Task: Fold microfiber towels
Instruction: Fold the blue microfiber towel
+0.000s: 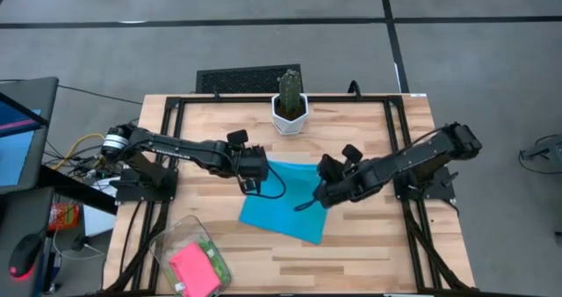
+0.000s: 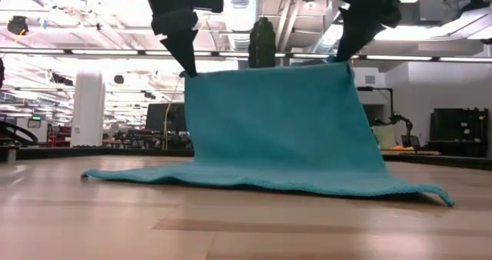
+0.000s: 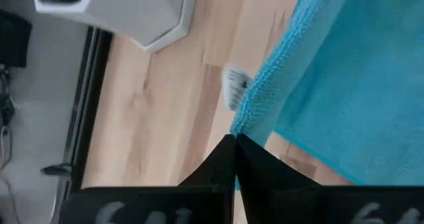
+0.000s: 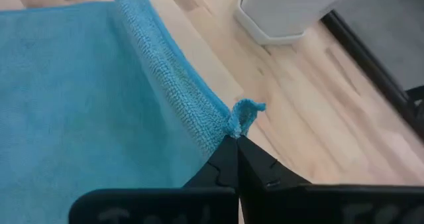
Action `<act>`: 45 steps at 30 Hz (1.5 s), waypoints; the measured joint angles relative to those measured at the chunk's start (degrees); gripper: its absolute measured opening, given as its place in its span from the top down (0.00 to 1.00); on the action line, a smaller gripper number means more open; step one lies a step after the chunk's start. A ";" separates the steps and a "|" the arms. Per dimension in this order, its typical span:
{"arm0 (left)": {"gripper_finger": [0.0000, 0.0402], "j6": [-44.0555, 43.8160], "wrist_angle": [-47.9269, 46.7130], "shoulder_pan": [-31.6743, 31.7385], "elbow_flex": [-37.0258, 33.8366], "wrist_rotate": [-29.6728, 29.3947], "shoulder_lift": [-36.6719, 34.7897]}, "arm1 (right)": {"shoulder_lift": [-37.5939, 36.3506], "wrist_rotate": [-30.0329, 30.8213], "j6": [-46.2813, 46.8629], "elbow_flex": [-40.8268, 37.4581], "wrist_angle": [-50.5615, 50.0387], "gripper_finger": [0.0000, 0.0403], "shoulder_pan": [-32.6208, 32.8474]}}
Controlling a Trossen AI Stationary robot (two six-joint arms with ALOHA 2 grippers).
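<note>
From above, my left gripper and right gripper reached inward over the table centre, arms raised and nearly level. Each was pinched tight on a far corner of the blue towel. The low and wrist views showed that edge lifted, the towel hanging like a curtain with its near edge on the wood. A clear bin at the near left corner held a pink towel. A potted cactus stood at the far edge. I read no writing.
</note>
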 joint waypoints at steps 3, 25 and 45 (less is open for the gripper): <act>1.00 1.90 1.76 -0.05 0.00 0.11 0.00 | 0.00 0.02 2.61 -1.00 0.05 0.96 1.26; 1.00 -5.65 5.01 -7.45 -7.20 6.87 0.50 | 0.05 -1.26 13.44 -7.52 14.39 0.94 13.10; 1.00 -9.42 9.97 -13.82 -10.69 8.31 0.50 | 9.40 -8.06 11.78 -7.47 27.71 0.89 16.96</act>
